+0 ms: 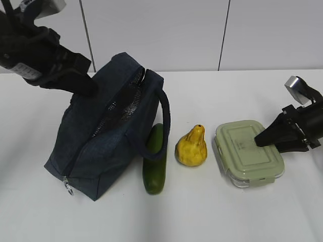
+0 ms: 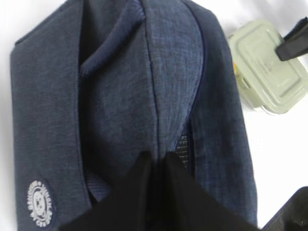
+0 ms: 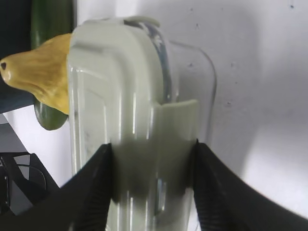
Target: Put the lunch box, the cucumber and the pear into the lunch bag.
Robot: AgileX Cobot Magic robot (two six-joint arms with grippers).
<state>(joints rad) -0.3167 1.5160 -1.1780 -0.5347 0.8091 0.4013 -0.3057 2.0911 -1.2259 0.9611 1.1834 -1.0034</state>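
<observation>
Right wrist view: right gripper [image 3: 154, 159] clamps the lunch box [image 3: 130, 120] across its clip end, on the table right of the pear [image 1: 191, 146] and cucumber [image 1: 155, 161]. Lift level, I'd say. Left gripper [image 2: 158, 166] pinches lunch bag [image 1: 108, 131] fabric shut; only the exterior view shows its foil-lined mouth open.

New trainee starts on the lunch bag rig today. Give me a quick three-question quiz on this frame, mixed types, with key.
1. True or false: the cucumber is already inside the lunch bag.
2. Which item do the right gripper jaws straddle? A pear, B lunch box, C cucumber.
3. Fill in: the left gripper is pinching the bag's ____.

Key: 1 false, it lies on the table beside the bag. 2 B. 3 fabric.
</observation>
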